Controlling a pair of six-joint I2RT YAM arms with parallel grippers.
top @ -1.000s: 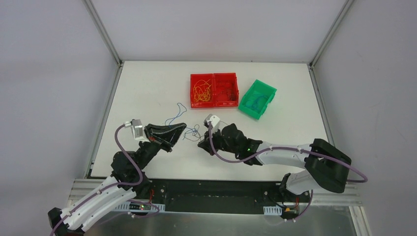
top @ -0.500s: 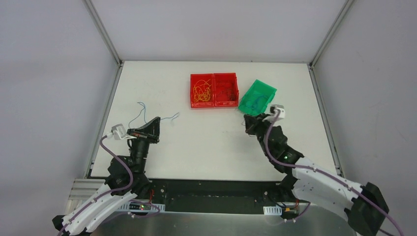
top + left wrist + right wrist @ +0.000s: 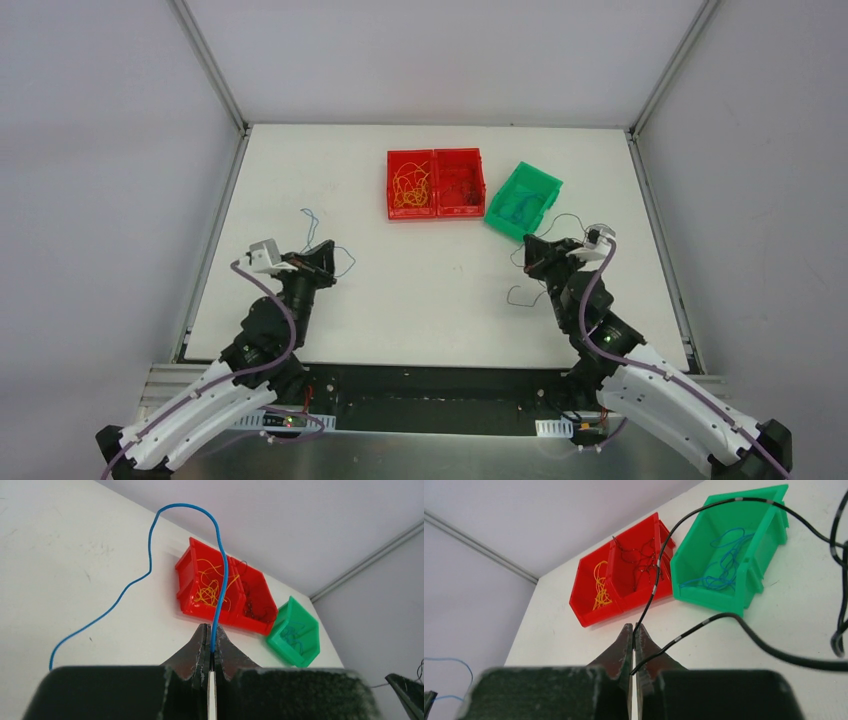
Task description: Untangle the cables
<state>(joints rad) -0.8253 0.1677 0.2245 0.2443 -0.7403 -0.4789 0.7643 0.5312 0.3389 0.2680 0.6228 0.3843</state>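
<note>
A white surface point(image 3: 440, 290) filled the overhead view, walled in on three sides by pale panels. Two arms reached in from the near edge, well apart.

At the far middle stood a red bin point(image 3: 436, 183) with two compartments: yellow-orange wires point(image 3: 410, 190) in its left one, dark wires point(image 3: 458, 185) in its right. A green bin point(image 3: 524, 200) just to its right, turned at an angle, held blue wires point(image 3: 520, 208).

The left hand point(image 3: 210, 630) sat near the left edge, fingers pinched together on a single blue wire point(image 3: 150, 555), which arched up above the fingers and drooped away to the left. The right hand point(image 3: 633, 629) sat just in front of the green bin, fingers pinched together on a dark wire point(image 3: 659, 575) with pale bands, whose loops trailed over the surface beside it.

The two wires looked fully separated, so the step in hand seemed to be sorting. The next move would likely call for carrying the blue wire across to the green bin and the dark wire to the red bin's right compartment, keeping the loose tails from catching on bin rims or on each other.

Open room lay between the arms. The left hand had little margin on its outer side.
</note>
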